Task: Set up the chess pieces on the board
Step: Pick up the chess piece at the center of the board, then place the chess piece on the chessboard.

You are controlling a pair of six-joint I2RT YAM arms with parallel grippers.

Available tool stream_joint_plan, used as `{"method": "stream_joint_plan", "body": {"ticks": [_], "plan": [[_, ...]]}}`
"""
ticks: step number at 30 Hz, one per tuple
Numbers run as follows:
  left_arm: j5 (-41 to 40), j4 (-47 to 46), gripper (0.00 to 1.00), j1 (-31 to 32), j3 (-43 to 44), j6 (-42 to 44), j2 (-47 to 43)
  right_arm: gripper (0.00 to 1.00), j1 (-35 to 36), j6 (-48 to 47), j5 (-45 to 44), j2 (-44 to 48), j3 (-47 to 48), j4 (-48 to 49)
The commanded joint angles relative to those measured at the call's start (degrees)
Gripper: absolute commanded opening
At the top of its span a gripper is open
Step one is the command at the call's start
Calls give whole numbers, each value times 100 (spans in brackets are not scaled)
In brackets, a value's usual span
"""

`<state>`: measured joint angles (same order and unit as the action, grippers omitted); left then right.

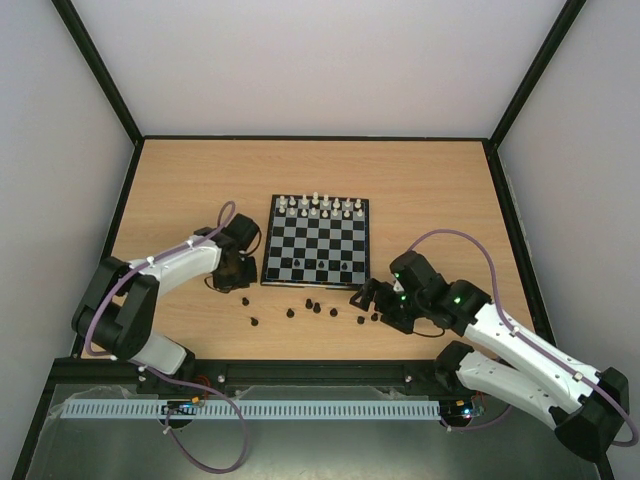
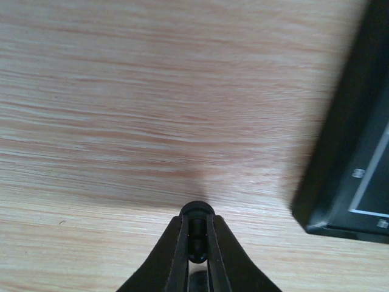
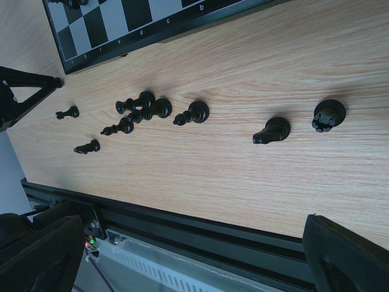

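Note:
The board [image 1: 330,241] lies mid-table, with white chess pieces [image 1: 320,206] lined along its far two rows and a couple of dark ones [image 1: 298,263] near its front edge. Several black pieces [image 1: 312,305] lie scattered on the wood in front of it; in the right wrist view they show as a cluster [image 3: 152,111], a knight [image 3: 271,130] and a rook [image 3: 329,114]. My left gripper [image 2: 197,234] is low over the table just left of the board's near corner [image 2: 349,164], shut on a small black piece. My right gripper [image 3: 194,255] stands wide open over the table's front edge, holding nothing.
A black frame rail [image 1: 320,372] and a white slotted strip [image 1: 260,409] run along the near edge. Pale walls close in the table on three sides. The left arm's fingers [image 3: 27,91] show at the right wrist view's left edge.

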<state>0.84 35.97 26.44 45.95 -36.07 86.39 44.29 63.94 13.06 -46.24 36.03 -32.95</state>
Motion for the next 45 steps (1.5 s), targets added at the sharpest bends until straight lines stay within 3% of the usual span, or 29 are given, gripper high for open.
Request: {"method": "stream_joint_plan", "body": {"ticks": [1, 8, 15, 45], "plan": [[-278, 623, 3, 244, 643, 137, -51, 98, 33, 100, 23, 101, -79, -154], [-185, 1424, 4, 633, 1784, 372, 118, 99, 34, 118, 20, 109, -71, -144], [-106, 1429, 4, 777, 2319, 548, 713, 98, 35, 71, 21, 18, 40, -166], [-93, 772, 6, 805, 2438, 738, 1815, 99, 31, 206, -5, 267, -232, -184]]}}
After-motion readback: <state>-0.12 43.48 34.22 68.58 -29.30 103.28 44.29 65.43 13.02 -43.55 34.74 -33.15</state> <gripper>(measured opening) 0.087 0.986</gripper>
